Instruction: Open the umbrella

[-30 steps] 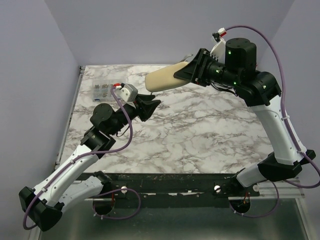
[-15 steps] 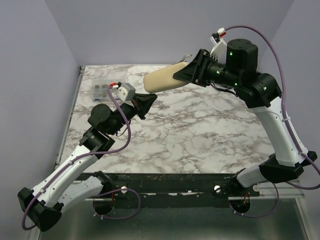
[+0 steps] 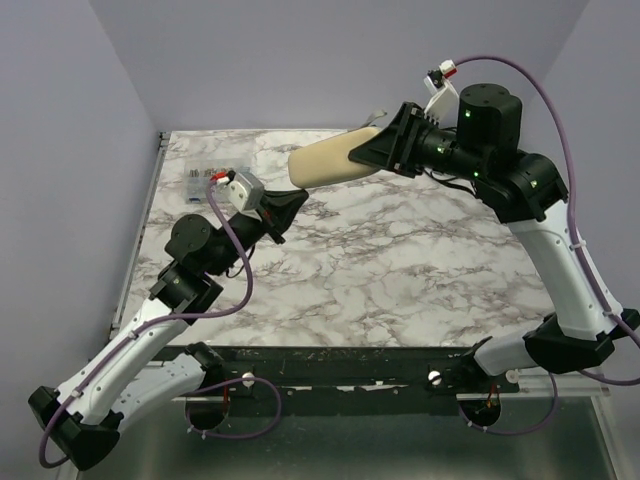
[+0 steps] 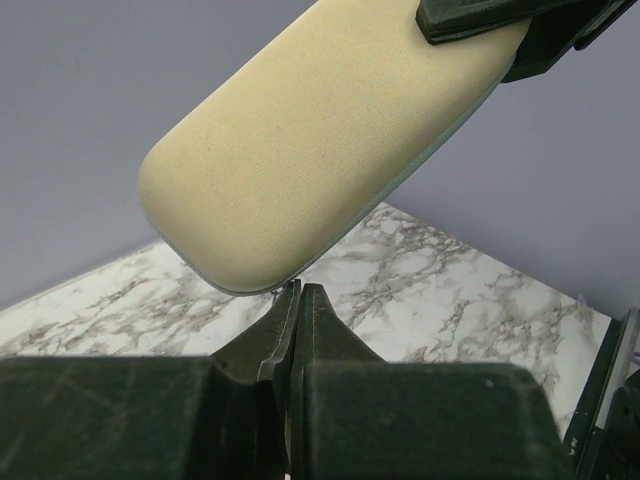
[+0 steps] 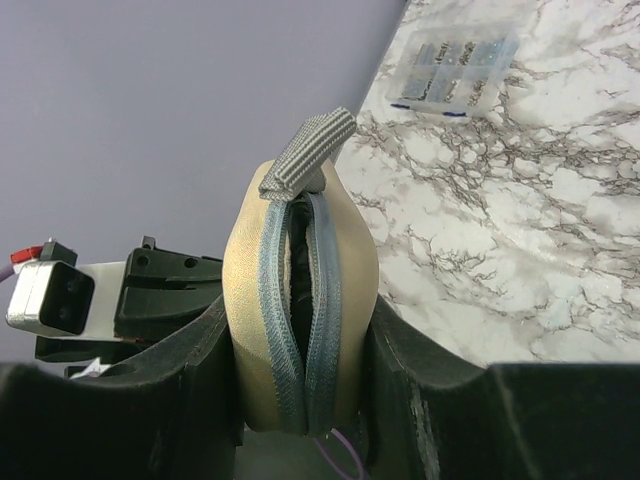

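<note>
The umbrella [image 3: 325, 160] is a cream-beige sleeved bundle held in the air over the back of the table. My right gripper [image 3: 367, 148] is shut on its right end. In the right wrist view the sleeve [image 5: 345, 290] is squeezed between my right gripper's [image 5: 300, 312] two jaws. Its grey zipper [image 5: 272, 300] gapes a little onto dark inside, and a grey strap loop [image 5: 305, 150] sticks out at the far end. My left gripper [image 3: 290, 205] is shut, its tips [image 4: 298, 292] touching the lower rim of the sleeve's rounded end [image 4: 320, 150]. Whether they pinch anything cannot be told.
A small clear compartment box [image 3: 208, 180] [image 5: 455, 65] lies at the back left of the marble table [image 3: 400, 260]. Purple walls close in the back and sides. A black frame rail [image 3: 350, 355] runs along the near edge.
My left gripper has closed and moved up and left, under the sleeve's free end. The right arm has shifted the sleeved umbrella slightly, still gripping it.
</note>
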{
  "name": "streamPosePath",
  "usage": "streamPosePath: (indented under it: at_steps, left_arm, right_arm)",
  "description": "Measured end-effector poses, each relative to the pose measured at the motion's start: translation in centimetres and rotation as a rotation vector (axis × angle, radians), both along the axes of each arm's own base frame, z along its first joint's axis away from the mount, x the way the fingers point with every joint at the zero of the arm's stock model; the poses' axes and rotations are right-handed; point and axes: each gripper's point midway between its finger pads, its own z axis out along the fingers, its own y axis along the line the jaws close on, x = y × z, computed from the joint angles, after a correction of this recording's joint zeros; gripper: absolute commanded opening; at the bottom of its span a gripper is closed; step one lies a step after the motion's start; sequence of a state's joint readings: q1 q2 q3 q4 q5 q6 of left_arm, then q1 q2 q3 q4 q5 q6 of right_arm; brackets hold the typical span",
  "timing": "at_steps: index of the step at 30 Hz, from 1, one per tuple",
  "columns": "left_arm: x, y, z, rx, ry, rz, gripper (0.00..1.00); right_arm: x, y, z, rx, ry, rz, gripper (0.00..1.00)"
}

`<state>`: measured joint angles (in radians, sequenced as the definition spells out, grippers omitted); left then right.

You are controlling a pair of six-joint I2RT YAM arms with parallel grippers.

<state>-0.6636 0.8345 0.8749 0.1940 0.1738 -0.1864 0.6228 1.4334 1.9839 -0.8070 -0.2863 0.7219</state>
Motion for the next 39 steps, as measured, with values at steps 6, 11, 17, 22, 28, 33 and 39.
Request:
streamPosePath:
  at_steps: [6, 11, 17, 22, 28, 33, 39]
  left_arm:
    - [-1.0, 1.5, 0.8, 0.015, -0.049, 0.031, 0.00]
    - [-1.2, 1.9, 0.1, 0.037, -0.045, 0.043, 0.62]
    - [-1.0, 1.7, -0.8, 0.047, -0.020, 0.041, 0.55]
    - [-0.4, 1.1, -1.5, 0.053, 0.003, 0.038, 0.45]
    - [0.2, 0.7, -2.0, 0.055, 0.023, 0.035, 0.40]
    - [0.2, 0.6, -1.5, 0.038, 0.015, 0.034, 0.41]
    - [0.2, 0.6, -0.9, 0.028, 0.003, 0.033, 0.30]
  right_arm:
    - [-0.7, -0.3, 0.8, 0.016, -0.019, 0.009, 0.01]
    - [-1.3, -0.4, 1.4, 0.036, -0.039, 0.023, 0.01]
    - [-1.4, -0.2, 1.2, 0.050, -0.035, 0.038, 0.01]
    - [-1.4, 0.1, 1.0, 0.057, -0.026, 0.044, 0.01]
    - [-1.4, 0.2, 1.1, 0.066, -0.030, 0.053, 0.01]
    - [-1.7, 0.1, 0.8, 0.066, -0.026, 0.054, 0.01]
    - [-1.8, 0.0, 0.4, 0.062, -0.021, 0.054, 0.01]
